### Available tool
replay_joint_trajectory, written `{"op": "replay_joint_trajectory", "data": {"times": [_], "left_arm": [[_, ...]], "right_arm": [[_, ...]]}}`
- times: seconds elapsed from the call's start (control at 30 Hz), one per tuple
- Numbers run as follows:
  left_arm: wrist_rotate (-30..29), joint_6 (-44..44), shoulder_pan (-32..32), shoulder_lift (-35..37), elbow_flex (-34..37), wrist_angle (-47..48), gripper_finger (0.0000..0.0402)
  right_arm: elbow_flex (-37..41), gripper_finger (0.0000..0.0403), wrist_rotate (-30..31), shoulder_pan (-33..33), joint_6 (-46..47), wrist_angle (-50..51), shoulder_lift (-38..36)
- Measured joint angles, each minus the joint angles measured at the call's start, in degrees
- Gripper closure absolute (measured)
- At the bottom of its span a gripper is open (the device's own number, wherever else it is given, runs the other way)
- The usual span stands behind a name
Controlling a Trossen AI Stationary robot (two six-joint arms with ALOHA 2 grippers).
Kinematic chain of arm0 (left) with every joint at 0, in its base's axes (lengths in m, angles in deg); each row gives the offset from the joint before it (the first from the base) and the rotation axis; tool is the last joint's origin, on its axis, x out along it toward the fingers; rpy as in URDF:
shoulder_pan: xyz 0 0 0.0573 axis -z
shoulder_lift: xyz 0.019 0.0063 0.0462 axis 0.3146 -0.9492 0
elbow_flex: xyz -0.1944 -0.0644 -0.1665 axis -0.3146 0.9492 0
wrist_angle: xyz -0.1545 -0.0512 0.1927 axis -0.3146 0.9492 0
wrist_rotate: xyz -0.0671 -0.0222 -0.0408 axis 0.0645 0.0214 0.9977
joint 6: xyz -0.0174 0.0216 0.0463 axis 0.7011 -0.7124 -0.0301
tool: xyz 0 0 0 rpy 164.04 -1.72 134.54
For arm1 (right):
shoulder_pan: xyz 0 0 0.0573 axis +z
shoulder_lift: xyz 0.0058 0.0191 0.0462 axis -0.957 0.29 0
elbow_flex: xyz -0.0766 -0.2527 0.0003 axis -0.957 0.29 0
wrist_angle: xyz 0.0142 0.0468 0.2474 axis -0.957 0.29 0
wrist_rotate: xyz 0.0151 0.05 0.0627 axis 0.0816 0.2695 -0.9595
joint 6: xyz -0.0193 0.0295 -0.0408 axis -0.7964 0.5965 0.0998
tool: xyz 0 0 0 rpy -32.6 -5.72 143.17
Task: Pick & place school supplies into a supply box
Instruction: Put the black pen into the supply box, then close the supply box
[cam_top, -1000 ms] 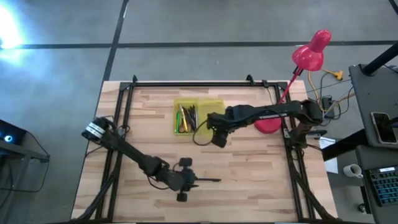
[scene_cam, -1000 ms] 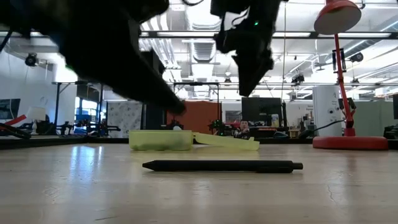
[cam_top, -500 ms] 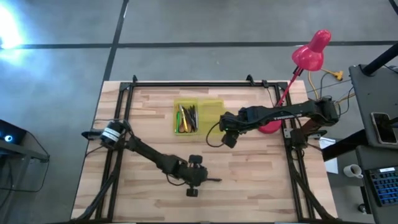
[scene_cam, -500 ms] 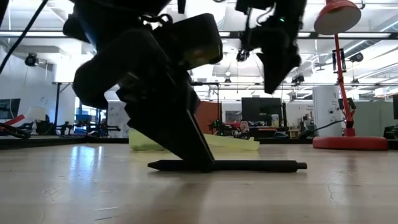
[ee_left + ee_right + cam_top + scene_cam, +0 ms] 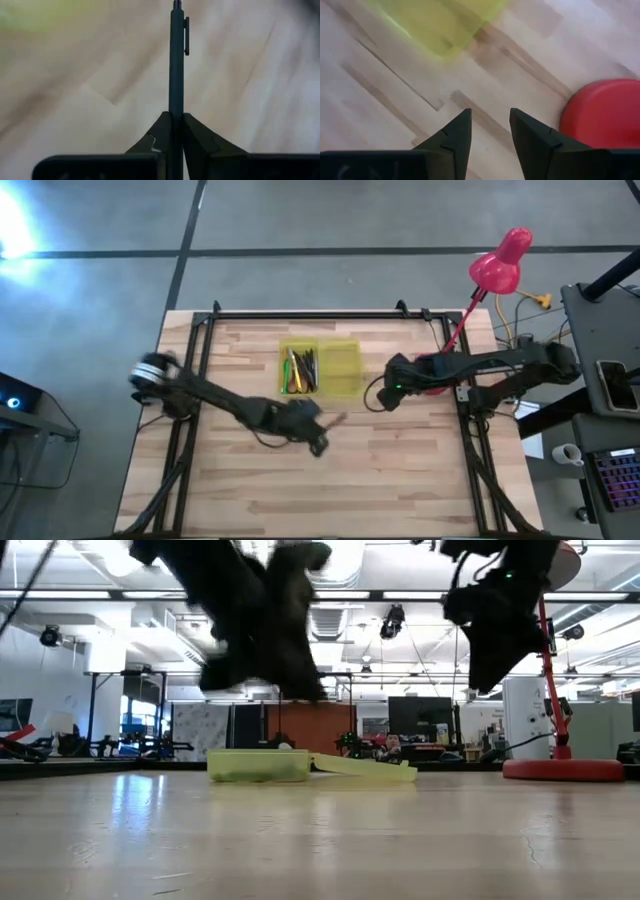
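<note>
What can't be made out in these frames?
- Low view: left gripper is motion-blurred; the dark pen it clamps is lost in the blur.
- High view: items inside the supply box are too small to separate.
- Right wrist view: the lamp base is cut by the edge.

The counter (image 5: 400, 470) is pale wood laid in light, staggered planks with faint brown grain lines, edged by a black frame (image 5: 310, 313). The supply box (image 5: 340, 370) on it is translucent yellow-green, its tray holding dark pens (image 5: 308, 366) beside yellow and green markers (image 5: 293, 370), while the desk lamp (image 5: 497, 265) is bright pink with a red base (image 5: 605, 112). Both arms are black: the left pincer (image 5: 171, 131) grips a dark pen (image 5: 175, 55), and the right pincer (image 5: 489, 135) has black fingers (image 5: 530, 135).
</note>
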Motion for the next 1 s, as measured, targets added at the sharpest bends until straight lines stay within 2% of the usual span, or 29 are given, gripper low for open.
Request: {"op": "replay_joint_trajectory", "data": {"times": [0.17,0.27,0.47,0.63,0.87,1.0], "left_arm": [[-19.72,24.99,0.06,12.42,10.05,-1.63,0.0390],[-24.81,31.72,-3.33,17.62,16.16,-5.39,0.0390],[-22.50,31.60,-15.26,19.84,22.71,-12.22,0.0390],[-9.91,30.01,-24.00,18.23,24.66,-12.25,0.0368],[-9.33,29.75,-27.66,18.84,25.08,-11.92,0.0300],[-9.34,23.62,-27.55,20.37,23.38,-12.84,0.0287]], "right_arm": [[4.95,0.0279,1.09,0.17,3.86,-9.70,-6.63],[7.19,0.0276,1.03,0.34,2.63,-18.45,-8.81],[7.92,0.0270,0.83,0.35,0.06,-27.72,-8.55],[8.03,0.0275,-0.63,0.38,-0.04,-27.59,-7.67],[8.03,0.0282,-3.12,0.76,1.72,-27.84,-6.13],[8.02,0.0281,-3.36,1.75,3.48,-28.01,-5.00]]}}
